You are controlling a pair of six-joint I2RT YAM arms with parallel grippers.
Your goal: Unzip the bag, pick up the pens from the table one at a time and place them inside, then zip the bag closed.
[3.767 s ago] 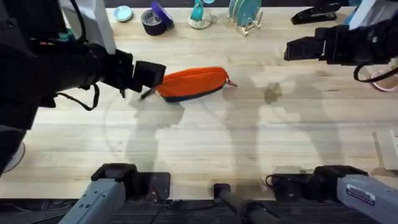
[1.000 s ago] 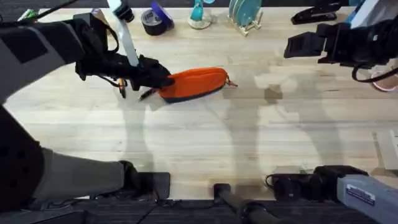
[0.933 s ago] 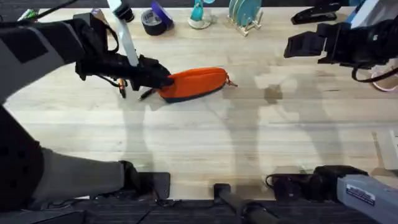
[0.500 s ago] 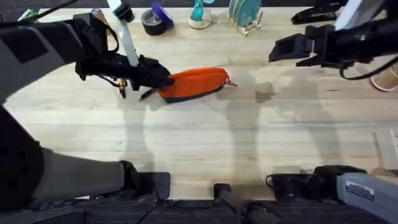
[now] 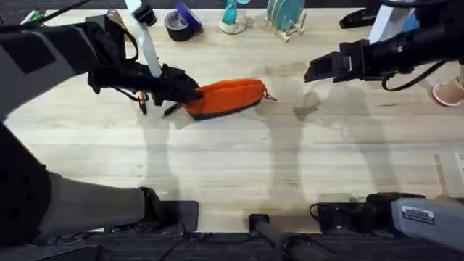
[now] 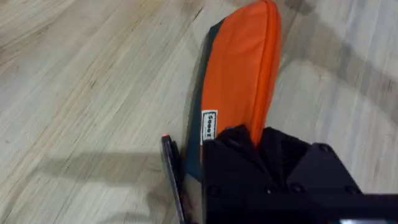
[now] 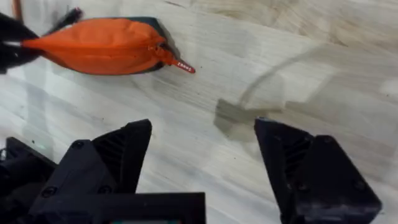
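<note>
The task looks barely begun. The bag (image 5: 223, 97) lies on the table (image 5: 239, 167), left of centre toward the far side, and its zipper appears fully shut: in the right wrist view the orange top seam runs unbroken to the pull tab (image 7: 177, 63), which sticks out at the end nearer the right arm. The left gripper (image 5: 187, 93) sits at the bag's opposite end, seemingly pinning it. In the left wrist view the black fingers (image 6: 273, 162) cover that end of the fabric, so I judge them closed on the bag, though the actual pinch is hidden. A dark pen (image 6: 173, 177) lies on the wood right beside the bag at that end, and an orange pen (image 5: 142, 103) sits near it under the left arm; neither is inside. The right gripper (image 5: 313, 72) hangs above the table to the right of the bag, well apart from the pull, with its jaws spread wide and empty; its wrist view shows bare wood between the two fingers (image 7: 112, 155). So nothing is done yet: the zipper must be drawn open, likely by the right gripper taking the pull while the left steadies the bag, then each pen goes in, then the zipper is closed.
</note>
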